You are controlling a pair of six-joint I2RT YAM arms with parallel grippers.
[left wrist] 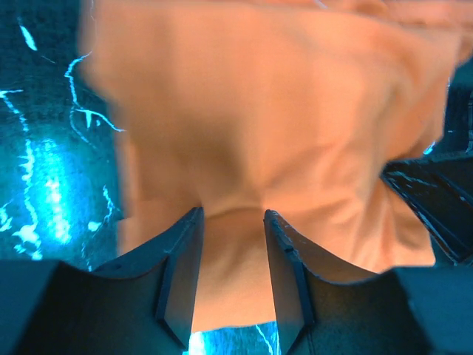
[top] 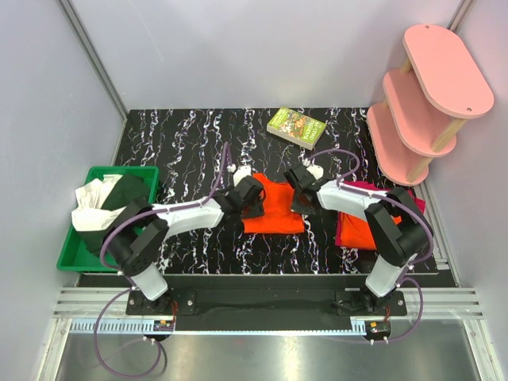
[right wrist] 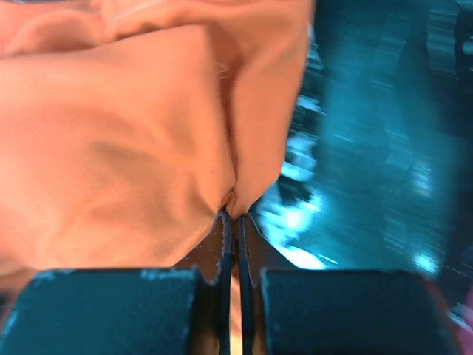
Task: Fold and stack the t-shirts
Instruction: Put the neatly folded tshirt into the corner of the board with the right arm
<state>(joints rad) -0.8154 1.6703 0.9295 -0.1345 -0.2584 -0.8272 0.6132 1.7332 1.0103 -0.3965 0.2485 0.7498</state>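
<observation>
A folded orange t-shirt [top: 274, 210] lies at the middle of the black marbled table [top: 190, 151]. My left gripper [top: 252, 198] is at its left edge. In the left wrist view the left gripper [left wrist: 233, 213] is over the orange t-shirt [left wrist: 281, 111] with nothing between its partly parted jaws, and creases run out from the fingertips. At the shirt's right edge, my right gripper [top: 300, 190] [right wrist: 236, 214] is shut on a small pinch of the orange t-shirt [right wrist: 118, 148]. More t-shirts, magenta-red and orange, sit in a pile [top: 357, 230] partly hidden under the right arm.
A green bin [top: 75, 254] with white and dark cloths stands at the left edge. A book [top: 296, 127] lies at the back of the table. A pink three-tier shelf [top: 425, 99] stands at the back right. Grey walls close in the sides.
</observation>
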